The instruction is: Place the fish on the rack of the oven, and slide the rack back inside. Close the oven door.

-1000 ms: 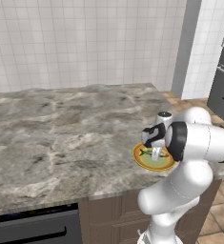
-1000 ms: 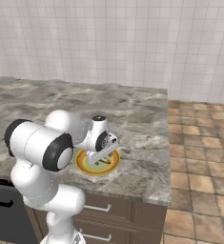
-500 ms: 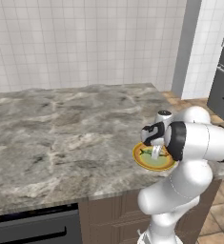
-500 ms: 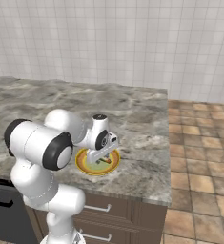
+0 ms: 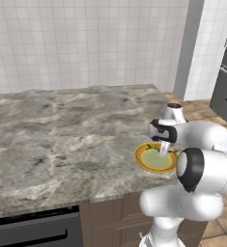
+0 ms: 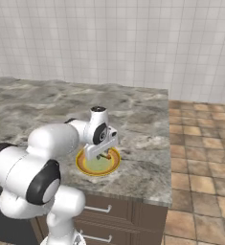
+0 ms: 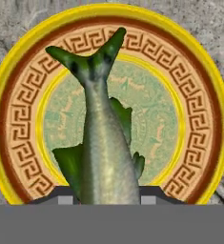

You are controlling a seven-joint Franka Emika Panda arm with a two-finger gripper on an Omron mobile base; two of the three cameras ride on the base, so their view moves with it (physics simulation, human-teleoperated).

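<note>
The small green-grey fish [image 7: 101, 143] fills the middle of the hand view, tail toward the top. Its body runs down between my two dark fingertips [image 7: 58, 198], so my gripper [image 7: 104, 198] is shut on it. Under it lies the orange-rimmed round plate [image 7: 199, 119] on the grey marble counter [image 5: 62, 140]. From the base views, the gripper [image 5: 164, 148] [image 6: 100, 154] points down over the plate [image 5: 156, 159] [image 6: 98, 162] near the counter's front edge. Below the counter at the lower left is the black oven door [image 5: 33, 234] with its bar handle. The rack is hidden.
A white tiled wall backs the counter. A tall grey fridge [image 5: 226, 87] stands at the far right. Brown drawers [image 6: 109, 210] sit under the counter, and beyond the counter's right end is tiled floor [image 6: 200, 167].
The arm has clearly moved above the plate. The fish's green shape on the plate in the base views has become hard to make out under the hand.
</note>
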